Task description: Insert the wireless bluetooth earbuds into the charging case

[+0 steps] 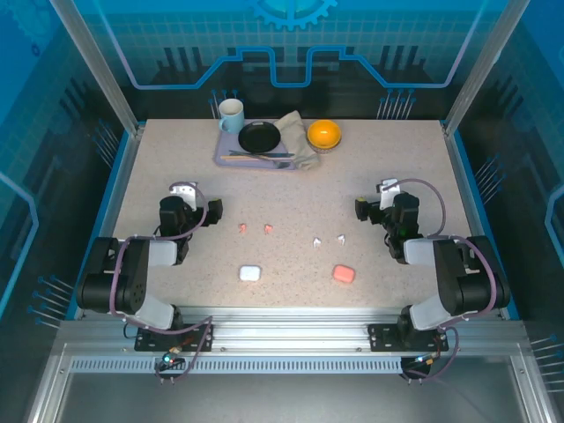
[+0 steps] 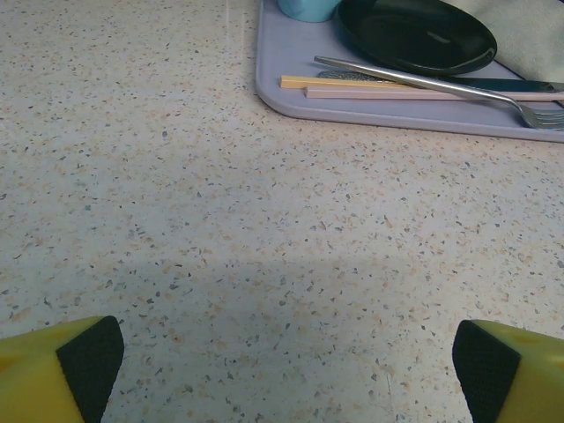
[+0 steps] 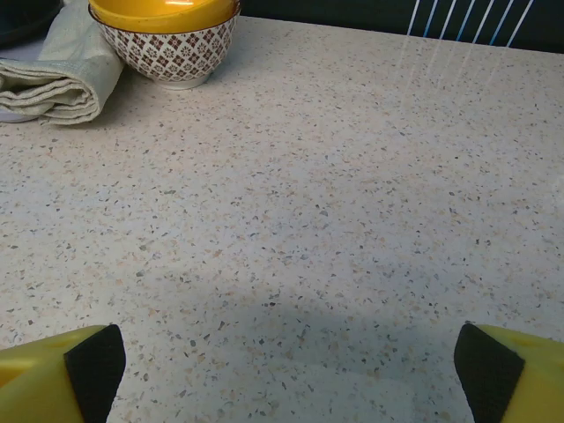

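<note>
1. The left claw [image 2: 282,366] is spread wide, pinching nothing, low over the counter [image 2: 220,247].
2. Two salmon-pink earbuds [image 1: 244,228] lie left of centre, with the white case [image 1: 250,273] nearer.
3. Two white earbuds [image 1: 317,241] lie right of centre, with the pink case [image 1: 343,274] nearer.
4. The right claw [image 3: 286,366] is spread wide and empty.

Speckled tabletop [image 2: 220,264], stone-like, matt and finely grainy. A lavender tray [image 2: 370,110] looks like smooth plastic with a soft sheen. On it lie a glossy black plate [image 2: 414,35], a shiny metal fork [image 2: 423,82] and pale, matt, wooden-looking chopsticks [image 2: 308,82]. A folded cloth [image 3: 53,70] is soft, creased fabric. A patterned bowl [image 3: 172,53] looks like glazed ceramic, its yellow top glossy. The left end effector [image 2: 286,370] and right end effector [image 3: 286,370] are smooth yellow plastic with matt black pads [image 2: 88,366].
</note>
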